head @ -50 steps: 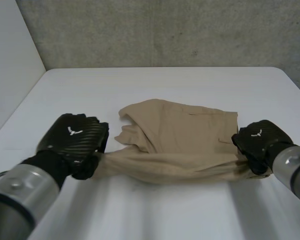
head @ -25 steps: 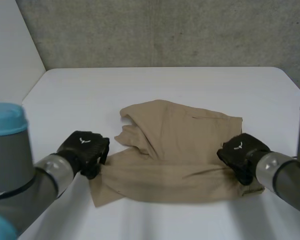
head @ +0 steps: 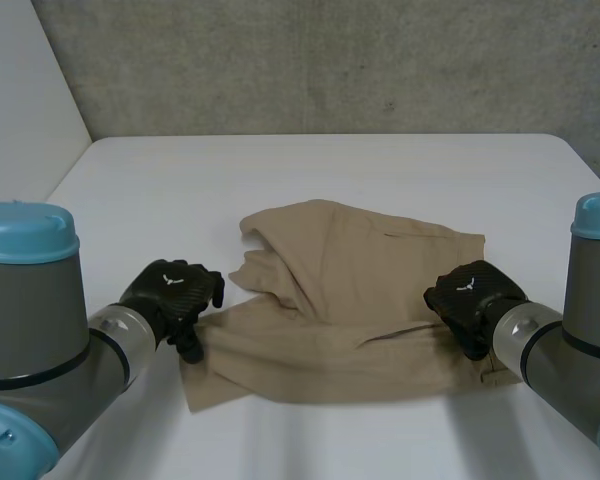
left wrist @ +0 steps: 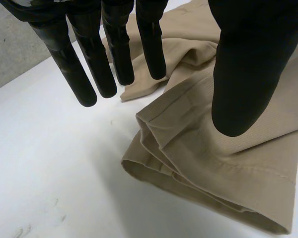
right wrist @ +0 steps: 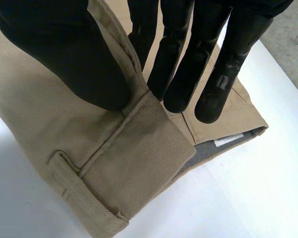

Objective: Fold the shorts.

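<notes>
Between the two hands, a pair of tan shorts (head: 350,300) lies folded on the smooth white tabletop (head: 330,170), its long axis running from one hand across to the other. The cloth is a matte, finely ribbed twill, creased into soft ridges near the middle and bunched into a rumpled flap on the far side of the left hand (head: 170,293). That hand is at the hem end: in its wrist view the stitched hems (left wrist: 188,168) stack in several flat layers under the gap between the thumb (left wrist: 243,74) and the fingers (left wrist: 89,64), which are straight, spread and well apart from the thumb, gripping nothing. The right hand (head: 468,298) is on the opposite end, the waistband end. Its wrist view shows the doubled waistband (right wrist: 134,163) turned over into a thick, squared flap just past the fingertips, with a narrow belt loop (right wrist: 69,178) sewn beside it and a grey inner lining bearing a small white label (right wrist: 227,141) peeping out from the layer beneath. The right fingers (right wrist: 184,74) are straight and loosely fanned over the cloth, the thumb (right wrist: 69,49) set off to one side (a raised fold edge runs under the gap between them), so this hand too is open rather than clamped.
</notes>
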`<state>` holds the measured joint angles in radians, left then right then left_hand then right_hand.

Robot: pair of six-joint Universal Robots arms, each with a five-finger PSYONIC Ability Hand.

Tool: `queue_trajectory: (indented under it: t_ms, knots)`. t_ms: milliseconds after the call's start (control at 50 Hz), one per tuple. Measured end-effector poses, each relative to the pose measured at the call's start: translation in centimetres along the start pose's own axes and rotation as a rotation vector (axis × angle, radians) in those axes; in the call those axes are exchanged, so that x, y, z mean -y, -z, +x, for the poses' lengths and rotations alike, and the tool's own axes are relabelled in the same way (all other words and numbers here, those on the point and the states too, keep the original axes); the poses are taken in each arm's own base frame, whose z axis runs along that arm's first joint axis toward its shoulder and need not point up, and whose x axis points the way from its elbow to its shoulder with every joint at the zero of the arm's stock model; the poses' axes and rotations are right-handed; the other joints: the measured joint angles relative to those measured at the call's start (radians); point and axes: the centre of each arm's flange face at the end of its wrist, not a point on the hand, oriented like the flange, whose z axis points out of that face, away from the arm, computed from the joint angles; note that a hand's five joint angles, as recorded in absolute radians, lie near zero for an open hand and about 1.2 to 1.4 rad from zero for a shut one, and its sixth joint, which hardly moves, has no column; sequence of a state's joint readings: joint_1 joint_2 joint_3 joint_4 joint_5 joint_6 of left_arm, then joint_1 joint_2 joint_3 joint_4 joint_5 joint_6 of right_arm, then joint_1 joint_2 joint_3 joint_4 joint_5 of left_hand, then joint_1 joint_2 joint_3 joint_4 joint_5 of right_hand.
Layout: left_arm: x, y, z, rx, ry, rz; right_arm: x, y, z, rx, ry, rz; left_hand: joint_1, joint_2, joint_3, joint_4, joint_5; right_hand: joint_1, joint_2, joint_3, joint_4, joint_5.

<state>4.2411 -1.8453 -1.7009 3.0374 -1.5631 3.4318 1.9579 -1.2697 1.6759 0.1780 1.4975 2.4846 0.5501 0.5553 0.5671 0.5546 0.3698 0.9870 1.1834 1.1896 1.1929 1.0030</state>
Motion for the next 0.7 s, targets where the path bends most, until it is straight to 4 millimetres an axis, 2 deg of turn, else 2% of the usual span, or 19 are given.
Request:
queue_trajectory:
  t_ms: [100, 160, 220, 260, 320, 340, 360, 380, 440, 460, 480, 500, 520, 560, 580, 640, 700]
  knots:
    - [-0.4, -1.2, 0.1, 0.002, -0.007, -0.023, 0.0, 0.0, -0.1, 0.004, 0.007, -0.002, 0.013, 0.008, 0.005, 0.008, 0.012, 0.000, 0.000, 0.000, 0.000, 0.000]
    - [-0.8, -2.4, 0.2, 0.000, -0.011, -0.045, 0.0, -0.1, -0.1, 0.002, 0.013, -0.001, 0.135, 0.112, 0.099, 0.114, 0.122, 0.000, 0.000, 0.000, 0.000, 0.000]
    - [-1.1, -4.2, 0.5, -0.010, -0.017, -0.065, 0.2, -0.4, 0.1, -0.004, 0.022, 0.006, 0.596, 0.552, 0.534, 0.550, 0.549, 0.000, 0.000, 0.000, 0.000, 0.000]
    - [-1.0, -5.2, 0.7, -0.014, -0.021, -0.069, 0.5, -0.7, 0.3, -0.010, 0.028, 0.012, 0.606, 0.623, 0.602, 0.619, 0.592, 0.000, 0.000, 0.000, 0.000, 0.000]
    - [0.3, -7.0, 0.5, -0.001, -0.026, -0.050, 1.2, -1.5, 1.0, -0.030, 0.045, 0.033, 0.606, 0.640, 0.619, 0.638, 0.592, 0.000, 0.000, 0.000, 0.000, 0.000]
    - [0.3, -7.0, 0.5, -0.001, -0.026, -0.050, 1.2, -1.5, 1.0, -0.030, 0.045, 0.033, 0.606, 0.640, 0.619, 0.638, 0.592, 0.000, 0.000, 0.000, 0.000, 0.000]
    - [1.6, -7.8, 0.2, 0.019, -0.027, -0.022, 1.8, -2.1, 1.5, -0.046, 0.054, 0.049, 0.606, 0.640, 0.619, 0.638, 0.592, 0.000, 0.000, 0.000, 0.000, 0.000]
    - [1.9, -7.9, 0.0, 0.026, -0.027, -0.013, 2.1, -2.3, 1.7, -0.053, 0.058, 0.056, 0.606, 0.640, 0.620, 0.639, 0.592, 0.000, 0.000, 0.000, 0.000, 0.000]
    - [6.1, -8.7, -1.5, 0.104, -0.020, 0.099, 3.7, -3.3, 3.2, -0.108, 0.073, 0.104, 0.606, 0.641, 0.620, 0.639, 0.592, 0.000, 0.000, 0.000, 0.000, 0.000]
    - [8.0, -8.8, -2.3, 0.142, -0.014, 0.159, 5.0, -3.9, 4.4, -0.159, 0.080, 0.148, 0.606, 0.642, 0.621, 0.639, 0.592, 0.000, 0.000, 0.000, 0.000, 0.000]
    - [8.9, -8.7, -2.7, 0.158, -0.011, 0.187, 5.6, -4.0, 4.9, -0.179, 0.083, 0.167, 0.606, 0.642, 0.621, 0.639, 0.592, 0.000, 0.000, 0.000, 0.000, 0.000]
    - [11.3, -8.5, -3.7, 0.203, -0.001, 0.267, 7.1, -4.3, 6.2, -0.239, 0.089, 0.225, 0.606, 0.642, 0.621, 0.639, 0.592, 0.000, 0.000, 0.000, 0.000, 0.000]
    - [12.8, -8.2, -4.3, 0.230, 0.006, 0.319, 7.7, -4.4, 6.7, -0.262, 0.091, 0.249, 0.606, 0.642, 0.621, 0.639, 0.592, 0.000, 0.000, 0.000, 0.001, 0.000]
    - [17.5, -6.8, -6.2, 0.313, 0.032, 0.503, 11.4, -4.2, 9.7, -0.408, 0.098, 0.404, 0.606, 0.642, 0.622, 0.639, 0.592, 0.000, 0.000, 0.000, 0.001, 0.000]
    - [17.5, -6.8, -6.2, 0.313, 0.032, 0.503, 11.4, -4.2, 9.7, -0.408, 0.098, 0.404, 0.606, 0.642, 0.622, 0.639, 0.592, 0.000, 0.000, 0.000, 0.001, 0.000]
    - [23.9, -3.2, -8.5, 0.418, 0.074, 0.804, 16.9, -1.8, 13.9, -0.635, 0.099, 0.665, 0.606, 0.642, 0.622, 0.639, 0.592, 0.000, 0.000, 0.000, 0.001, 0.000]
    - [26.6, -0.7, -9.4, 0.459, 0.096, 0.955, 19.3, 0.1, 15.5, -0.741, 0.097, 0.793, 0.606, 0.642, 0.622, 0.639, 0.592, 0.000, 0.000, 0.000, 0.001, 0.000]
